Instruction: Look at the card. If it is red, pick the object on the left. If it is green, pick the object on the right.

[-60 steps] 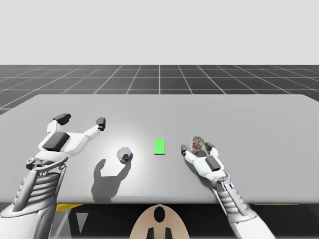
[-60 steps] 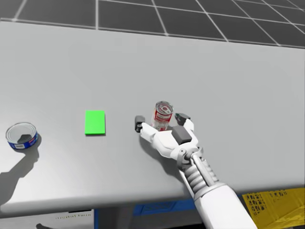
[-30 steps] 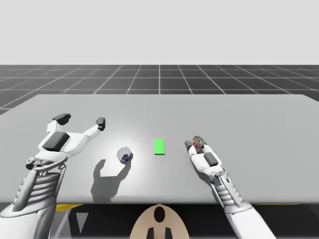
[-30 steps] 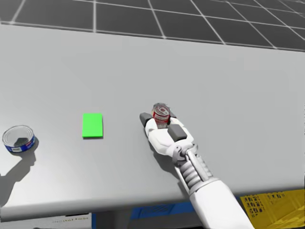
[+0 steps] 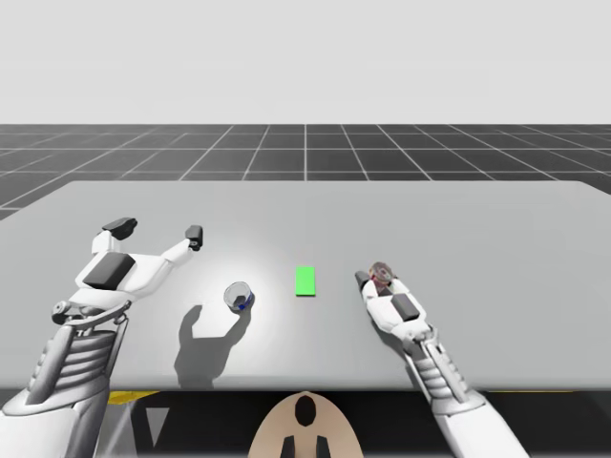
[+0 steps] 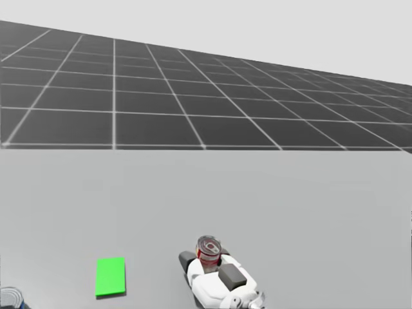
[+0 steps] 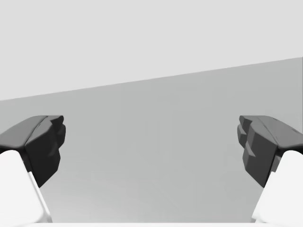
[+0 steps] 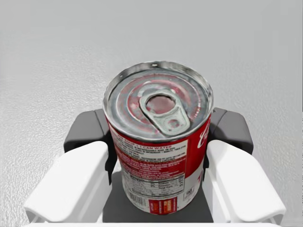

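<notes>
A green card (image 5: 305, 281) (image 6: 110, 277) lies flat at the middle of the grey table (image 5: 477, 219). To its right stands a red can (image 5: 382, 275) (image 6: 208, 248) (image 8: 158, 142) with a silver pull-tab lid. My right gripper (image 5: 379, 280) (image 6: 207, 257) (image 8: 158, 137) is shut on it, one dark pad pressed against each side. Left of the card a short blue can (image 5: 238, 297) (image 6: 11, 299) stands by itself. My left gripper (image 5: 158, 229) (image 7: 151, 142) hovers open above the table's left part, with nothing between its fingers.
The left arm's shadow (image 5: 205, 334) falls on the table near the blue can. Bare table stretches behind the card and both cans, out to the far edge (image 6: 206, 149); beyond it is a dark gridded floor (image 5: 305, 148).
My right gripper has shut on the red can. My head has turned upward, so the card and cans sit lower in the head view. The left arm has not moved.
</notes>
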`<state>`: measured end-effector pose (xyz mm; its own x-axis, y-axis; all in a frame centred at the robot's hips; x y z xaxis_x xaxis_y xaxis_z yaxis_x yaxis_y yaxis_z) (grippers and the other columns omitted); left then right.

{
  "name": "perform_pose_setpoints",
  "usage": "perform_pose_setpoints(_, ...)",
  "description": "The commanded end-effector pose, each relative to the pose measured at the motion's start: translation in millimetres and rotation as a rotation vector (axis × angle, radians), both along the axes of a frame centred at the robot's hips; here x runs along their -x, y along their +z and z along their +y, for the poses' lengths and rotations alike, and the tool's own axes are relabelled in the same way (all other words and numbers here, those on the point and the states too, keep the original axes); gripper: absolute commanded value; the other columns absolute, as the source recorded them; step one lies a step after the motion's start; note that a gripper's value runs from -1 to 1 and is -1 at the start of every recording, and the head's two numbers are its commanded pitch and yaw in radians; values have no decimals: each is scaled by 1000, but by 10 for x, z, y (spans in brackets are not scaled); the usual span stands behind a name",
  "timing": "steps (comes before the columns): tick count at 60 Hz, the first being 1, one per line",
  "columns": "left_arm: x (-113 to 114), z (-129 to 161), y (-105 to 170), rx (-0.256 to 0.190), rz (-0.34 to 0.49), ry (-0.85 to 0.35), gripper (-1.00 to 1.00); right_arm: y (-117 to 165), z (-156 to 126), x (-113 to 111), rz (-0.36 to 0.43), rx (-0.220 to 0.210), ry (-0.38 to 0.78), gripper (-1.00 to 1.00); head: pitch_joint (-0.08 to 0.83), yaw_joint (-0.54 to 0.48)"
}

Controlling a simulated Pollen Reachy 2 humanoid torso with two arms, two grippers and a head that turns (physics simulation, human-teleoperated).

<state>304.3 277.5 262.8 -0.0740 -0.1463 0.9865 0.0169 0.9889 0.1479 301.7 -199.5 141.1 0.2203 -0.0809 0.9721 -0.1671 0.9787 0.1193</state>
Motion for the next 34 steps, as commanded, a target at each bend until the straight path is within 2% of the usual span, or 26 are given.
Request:
perform_pose_setpoints(1, -6, 3, -6, -3, 3, -4, -1000, 219, 136, 43, -36, -60, 12, 985, 287, -309)
perform_pose_setpoints(11, -17, -24, -23, -4, 8, -4, -1000, 714, 77, 32, -136, -65, 8, 996, 273, -326)
perform_pose_setpoints(18, -15, -33, -15, 3, 8, -9, -1000, 1100, 58, 61, -204, -92, 28, 977, 252, -349)
perform_pose_setpoints(34, 1, -40, 7, 15, 2, -12, -1000, 1957, 91, 323, -407, -109, 49, 995, 229, -356)
